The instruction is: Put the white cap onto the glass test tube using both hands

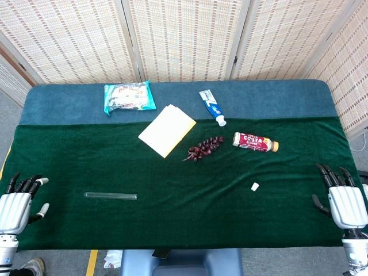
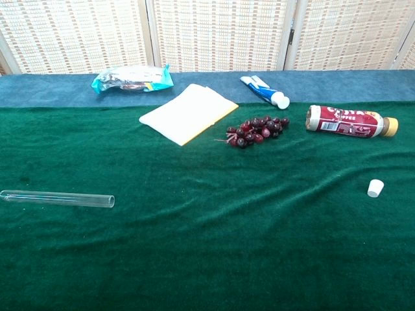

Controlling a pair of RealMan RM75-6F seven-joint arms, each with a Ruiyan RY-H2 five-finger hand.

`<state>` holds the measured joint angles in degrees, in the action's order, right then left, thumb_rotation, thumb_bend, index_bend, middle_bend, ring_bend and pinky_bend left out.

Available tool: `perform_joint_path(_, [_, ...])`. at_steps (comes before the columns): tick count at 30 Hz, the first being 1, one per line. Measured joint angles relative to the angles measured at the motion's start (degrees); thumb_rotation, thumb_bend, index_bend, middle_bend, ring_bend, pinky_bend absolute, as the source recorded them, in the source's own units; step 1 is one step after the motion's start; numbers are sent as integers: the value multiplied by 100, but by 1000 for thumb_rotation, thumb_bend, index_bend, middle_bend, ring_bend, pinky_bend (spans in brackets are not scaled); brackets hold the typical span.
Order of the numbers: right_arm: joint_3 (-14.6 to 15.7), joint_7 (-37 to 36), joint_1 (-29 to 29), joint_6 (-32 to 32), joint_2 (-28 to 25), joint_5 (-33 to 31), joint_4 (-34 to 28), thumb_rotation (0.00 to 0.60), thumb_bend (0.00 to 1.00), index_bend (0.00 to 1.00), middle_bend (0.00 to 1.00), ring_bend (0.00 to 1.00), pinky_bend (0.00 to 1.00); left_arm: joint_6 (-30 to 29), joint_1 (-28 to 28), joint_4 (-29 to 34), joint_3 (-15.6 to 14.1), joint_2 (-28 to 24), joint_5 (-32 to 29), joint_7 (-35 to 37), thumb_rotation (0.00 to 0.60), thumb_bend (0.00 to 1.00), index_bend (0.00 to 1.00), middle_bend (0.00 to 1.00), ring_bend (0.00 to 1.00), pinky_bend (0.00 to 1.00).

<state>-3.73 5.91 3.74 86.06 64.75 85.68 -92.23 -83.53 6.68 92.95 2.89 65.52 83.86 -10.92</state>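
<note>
Your glass test tube (image 1: 110, 196) lies flat on the green cloth (image 1: 172, 218) of the bench, well to the left of the grapes (image 1: 205, 148) and nearer you than they are; in the chest view its open mouth points right. The white cap (image 1: 255, 186) sits alone on the cloth, right of the grapes and nearer you, well apart from the tube.

Your left hand (image 1: 20, 202) hovers at the left edge of the bench, palm down, fingers apart and holding nothing, left of the tube. Your right hand (image 1: 342, 198) mirrors it at the right edge, fingers spread and empty, right of the cap.

Just right of the grapes lies a coffee bottle (image 1: 255, 141) on its side. Behind the grapes lie a toothpaste tube (image 1: 212, 107), a yellow paper pad (image 1: 167, 130) and a snack packet (image 1: 129, 96).
</note>
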Motion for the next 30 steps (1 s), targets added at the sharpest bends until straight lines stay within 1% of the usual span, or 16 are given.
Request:
perform_joint_path(11, [11,-93,-61,131,-39,88,4,600,395,107,193,263,121,5,78,44,25,-29,103,-27,600,332,267,237,268,97])
perform_joint_path(14, [16,-110,-84,169,-59,109,-1,600,395,107,193,263,121,21,129,66,44,-48,155,1,600,332,269,255,287,107])
perform_joint_path(16, [10,-110,-89,180,-86,111,-15,600,395,107,193,263,121,57,184,90,63,-58,188,19,600,332,277,284,316,133])
perform_joint_path(18, [-2,-101,-84,183,-123,120,-38,600,395,107,193,263,121,137,297,125,94,-64,267,85,600,333,292,336,367,209])
perform_joint_path(19, [-8,-97,-78,183,-136,126,-47,600,395,107,193,265,121,182,352,138,108,-62,302,134,600,332,303,369,401,280])
perform_joint_path(20, [-15,-95,-70,181,-153,136,-59,600,396,107,193,267,121,258,427,156,124,-60,341,205,600,332,315,404,440,380])
perform_joint_path(23, [-29,-96,-49,171,-193,157,-90,600,395,107,194,273,121,514,646,202,160,-56,419,268,600,332,328,482,527,556])
perform_joint_path(27, [-39,-93,-39,151,-229,147,-113,600,395,107,200,279,121,898,939,266,194,-8,469,112,600,324,339,606,636,680])
perform_joint_path(30, [-46,-114,-30,115,-238,114,-107,600,395,107,201,280,121,1221,1145,320,203,69,445,-94,600,322,350,710,722,731])
